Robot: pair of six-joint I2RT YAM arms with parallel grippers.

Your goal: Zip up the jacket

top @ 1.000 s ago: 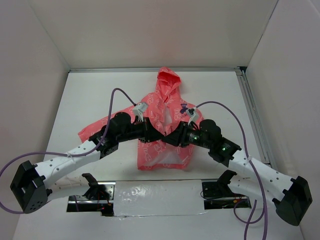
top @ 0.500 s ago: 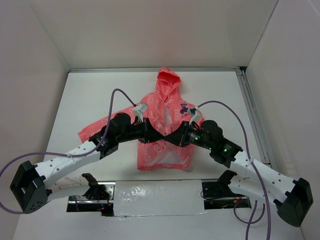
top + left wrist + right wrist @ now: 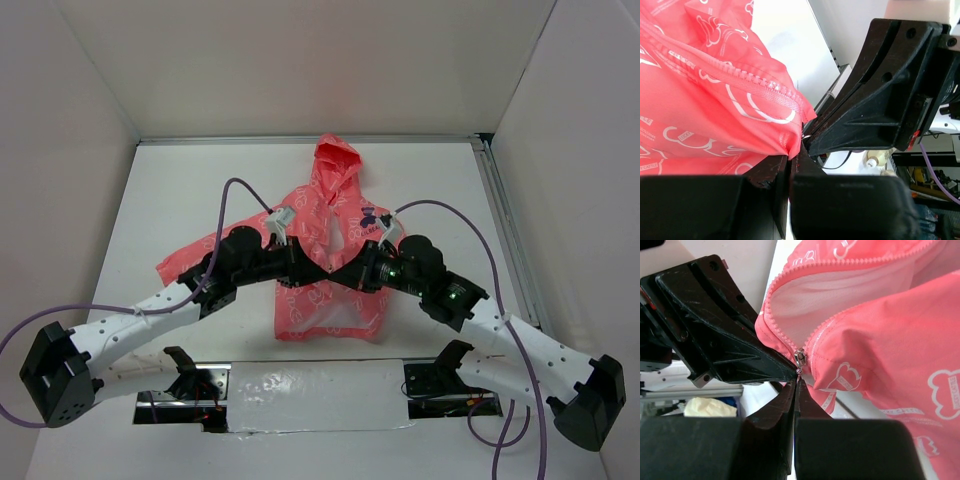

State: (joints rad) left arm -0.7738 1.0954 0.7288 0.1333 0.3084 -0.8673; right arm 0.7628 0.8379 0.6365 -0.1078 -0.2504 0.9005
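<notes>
Pinching the pull (image 3: 799,362), the right claw (image 3: 796,385) seems set to draw it toward twelve o'clock. The left claw (image 3: 790,162) clamps the jacket (image 3: 715,100) at six o'clock, as anchor.

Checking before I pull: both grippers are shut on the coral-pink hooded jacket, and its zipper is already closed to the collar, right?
No: the jacket's zipper is open, its teeth parted over white lining in the right wrist view. The rest holds.

Robot lab cell: white partition walls (image 3: 300,60), white table (image 3: 180,190), purple cables (image 3: 235,180).
</notes>
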